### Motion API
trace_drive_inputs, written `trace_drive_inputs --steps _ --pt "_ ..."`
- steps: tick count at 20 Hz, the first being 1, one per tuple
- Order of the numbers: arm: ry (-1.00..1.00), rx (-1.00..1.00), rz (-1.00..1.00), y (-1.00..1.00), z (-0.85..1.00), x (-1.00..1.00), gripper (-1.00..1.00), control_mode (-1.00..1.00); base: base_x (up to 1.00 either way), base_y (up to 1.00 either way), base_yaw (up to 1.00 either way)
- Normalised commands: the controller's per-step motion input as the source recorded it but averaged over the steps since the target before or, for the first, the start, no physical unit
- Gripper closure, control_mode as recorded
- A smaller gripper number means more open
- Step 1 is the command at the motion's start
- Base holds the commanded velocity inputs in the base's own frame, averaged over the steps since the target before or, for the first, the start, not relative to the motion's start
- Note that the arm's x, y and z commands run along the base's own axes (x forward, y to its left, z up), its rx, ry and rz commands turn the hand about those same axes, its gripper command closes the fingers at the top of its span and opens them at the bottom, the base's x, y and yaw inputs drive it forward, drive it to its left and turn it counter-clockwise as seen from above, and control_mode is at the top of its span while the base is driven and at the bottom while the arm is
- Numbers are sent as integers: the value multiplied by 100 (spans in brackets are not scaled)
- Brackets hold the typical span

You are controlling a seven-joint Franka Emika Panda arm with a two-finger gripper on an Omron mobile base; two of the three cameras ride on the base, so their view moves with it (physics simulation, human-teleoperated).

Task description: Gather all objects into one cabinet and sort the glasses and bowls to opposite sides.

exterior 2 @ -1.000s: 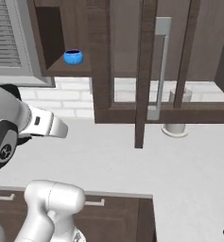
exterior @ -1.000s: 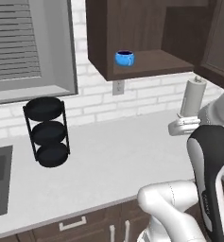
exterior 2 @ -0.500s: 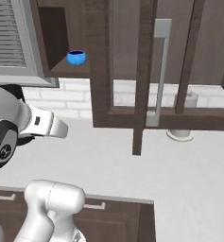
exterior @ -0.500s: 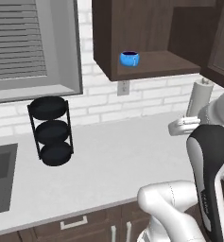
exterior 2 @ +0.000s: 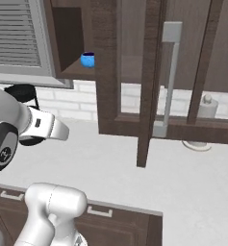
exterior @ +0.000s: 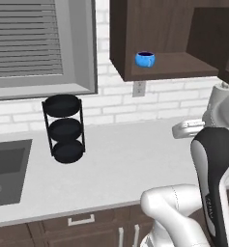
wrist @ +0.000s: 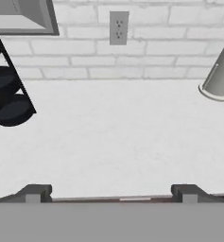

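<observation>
The small bright blue bowl (exterior: 145, 59) (exterior 2: 88, 59) stands on the shelf at the left end of the dark brown wall cabinet (exterior: 176, 67) (exterior 2: 67, 38). The cabinet's tall door (exterior 2: 151, 81) hangs open. My gripper (wrist: 111, 194) is open, its fingertips (wrist: 35, 193) wide apart with nothing between them. It hovers over the front of the white counter (wrist: 113, 137), facing the brick wall, well below the bowl. The two mugs and the brown wooden bowl are out of view.
A black three-tier rack (exterior: 64, 128) (wrist: 7, 90) stands on the counter to the left, with a sink (exterior: 5, 166) beyond it. A paper towel holder (exterior 2: 202, 122) (wrist: 219, 78) stands to the right. A wall outlet (wrist: 118, 27) sits under the cabinet.
The whole scene has slid to the right in both base views, so the base has moved left. The blue bowl stays on its shelf and the gripper stays open.
</observation>
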Motion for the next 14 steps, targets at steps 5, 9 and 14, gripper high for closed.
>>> trace_drive_inputs --steps 5,9,14 --pt "-2 0 0 0 0 7 -100 -100 10 0 2" --pt "-25 0 0 -2 25 28 -100 -100 0 0 0" --pt "-37 1 0 -2 44 29 -100 -100 0 0 0"
